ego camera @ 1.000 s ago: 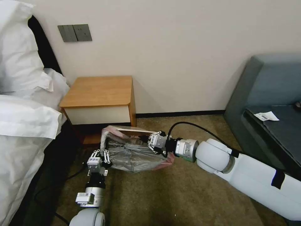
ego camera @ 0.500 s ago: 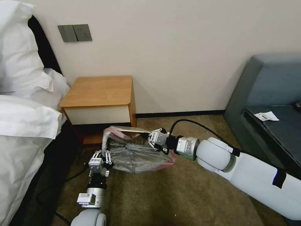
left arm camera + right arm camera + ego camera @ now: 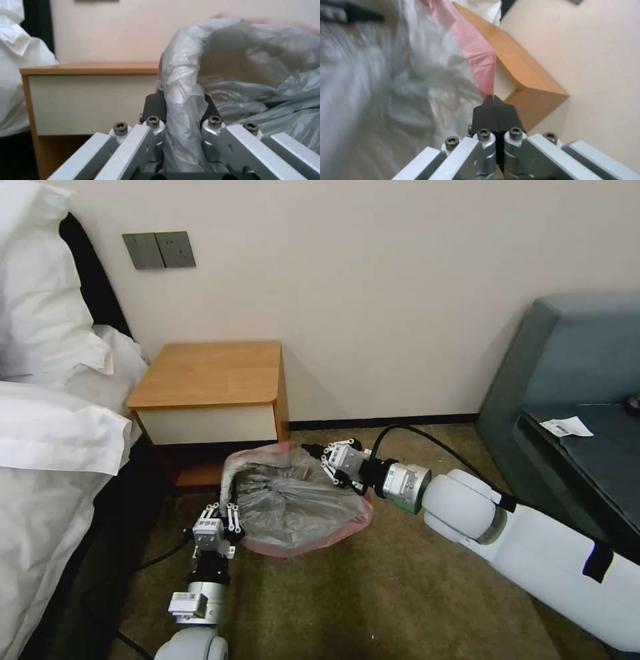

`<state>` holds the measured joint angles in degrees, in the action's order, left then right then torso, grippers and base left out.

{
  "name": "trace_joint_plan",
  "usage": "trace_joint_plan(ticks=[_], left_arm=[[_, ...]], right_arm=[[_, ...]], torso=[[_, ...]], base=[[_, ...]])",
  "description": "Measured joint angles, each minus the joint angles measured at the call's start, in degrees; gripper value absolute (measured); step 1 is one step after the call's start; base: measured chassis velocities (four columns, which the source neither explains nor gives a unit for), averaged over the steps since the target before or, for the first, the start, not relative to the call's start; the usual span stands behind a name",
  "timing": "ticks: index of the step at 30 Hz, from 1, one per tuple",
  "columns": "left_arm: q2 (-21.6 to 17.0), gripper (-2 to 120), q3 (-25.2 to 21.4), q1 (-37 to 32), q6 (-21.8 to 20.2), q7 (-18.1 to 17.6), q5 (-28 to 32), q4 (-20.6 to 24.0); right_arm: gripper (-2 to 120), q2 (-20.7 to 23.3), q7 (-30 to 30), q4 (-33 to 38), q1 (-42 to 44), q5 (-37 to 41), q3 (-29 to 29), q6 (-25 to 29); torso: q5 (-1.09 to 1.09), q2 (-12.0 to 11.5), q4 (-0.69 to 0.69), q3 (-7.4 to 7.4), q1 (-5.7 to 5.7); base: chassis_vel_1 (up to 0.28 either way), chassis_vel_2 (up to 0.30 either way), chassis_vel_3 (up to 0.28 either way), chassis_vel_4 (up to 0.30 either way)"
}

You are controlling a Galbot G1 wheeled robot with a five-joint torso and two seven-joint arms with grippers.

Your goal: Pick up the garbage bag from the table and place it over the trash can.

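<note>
Here the table [image 3: 213, 373] is seen just beyond both grippers; the bag [image 3: 293, 500] is stretched between them, rim held on opposite sides, by the right gripper [image 3: 319, 455] shut on pink edge, the left gripper [image 3: 221, 509] clamped on grey film.

From the head we look forward and down at the nightstand [image 3: 212, 380] from some way off. Our wrist cameras sit close behind their own fingers, both facing the garbage bag [image 3: 186, 100] and that nightstand.
</note>
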<state>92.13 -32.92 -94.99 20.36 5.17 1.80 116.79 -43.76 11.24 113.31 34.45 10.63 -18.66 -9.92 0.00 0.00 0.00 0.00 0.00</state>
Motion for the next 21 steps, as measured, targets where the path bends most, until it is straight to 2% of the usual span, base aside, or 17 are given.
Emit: trace_joint_plan(ticks=[11,17,21], left_arm=[[0.00,10,-0.78,-0.05,-3.50,-0.30,10.37,5.92],[0.00,10,-0.91,0.02,-4.34,-0.83,11.64,6.08],[0.00,10,-2.35,0.90,-4.35,-1.28,11.02,4.10]], right_arm=[[0,1.33,0.82,-2.43,4.99,-1.04,5.29,2.99],[0,1.11,0.44,-2.79,7.49,-1.70,8.18,4.57],[0,0.49,-3.77,-1.13,11.84,-1.28,11.84,6.47]], torso=[[0.01,0.00,0.00,0.00,0.00],[-0.01,0.00,0.00,0.00,-0.01],[0.00,0.00,0.00,0.00,0.00]], base=[[0.000,0.000,0.000,0.000],[0.000,0.000,0.000,0.000],[0.000,0.000,0.000,0.000]])
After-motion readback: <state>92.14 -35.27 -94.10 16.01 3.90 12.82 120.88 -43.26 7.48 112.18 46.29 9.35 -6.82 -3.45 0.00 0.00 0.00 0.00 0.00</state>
